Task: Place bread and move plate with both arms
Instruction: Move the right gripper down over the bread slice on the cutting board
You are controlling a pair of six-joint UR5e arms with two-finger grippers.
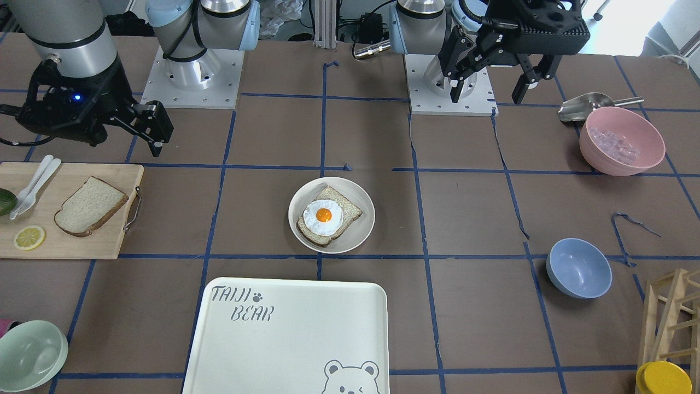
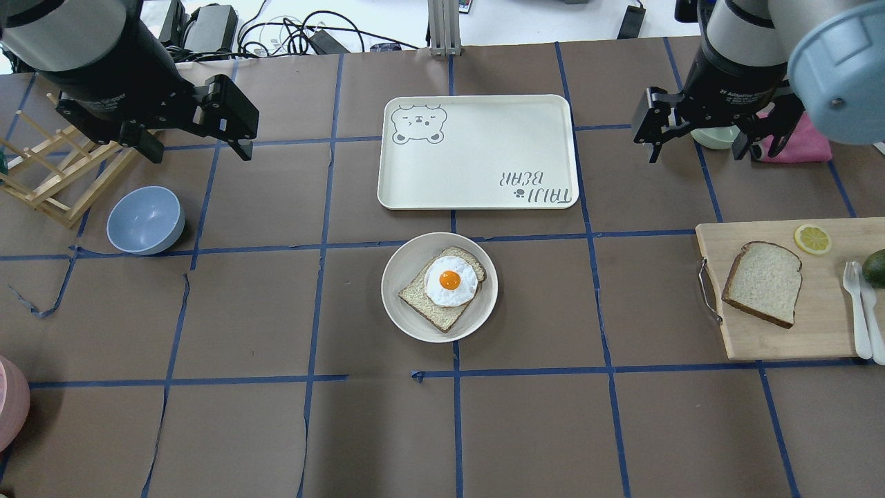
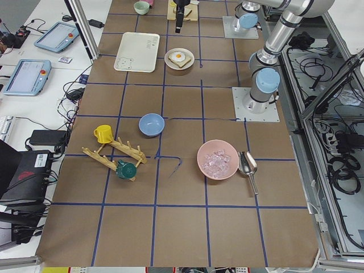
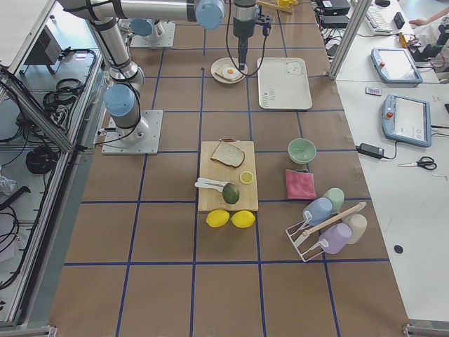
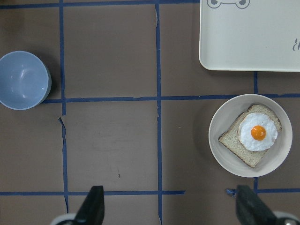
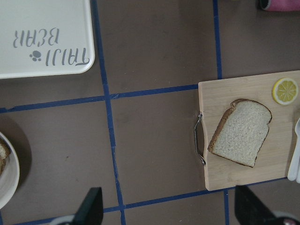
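Observation:
The plain bread (image 2: 762,282) lies flat on a wooden cutting board (image 2: 816,332) at the table's right; it also shows in the right wrist view (image 6: 240,132) and the front view (image 1: 90,206). The round cream plate (image 2: 401,311) sits mid-table and holds a bread slice topped with a fried egg (image 2: 450,280). My right gripper (image 2: 697,153) hangs open and empty, up and beyond the board. My left gripper (image 2: 200,152) hangs open and empty at the far left, well away from the plate (image 5: 220,150).
The "TAIJI BEAR" tray (image 2: 477,152) lies just beyond the plate. A blue bowl (image 2: 145,220) and a wooden rack (image 2: 48,180) are at the left. A lemon slice (image 2: 812,238), white cutlery (image 2: 857,304) and an avocado share the board. A pink bowl (image 1: 622,140) stands near the left base.

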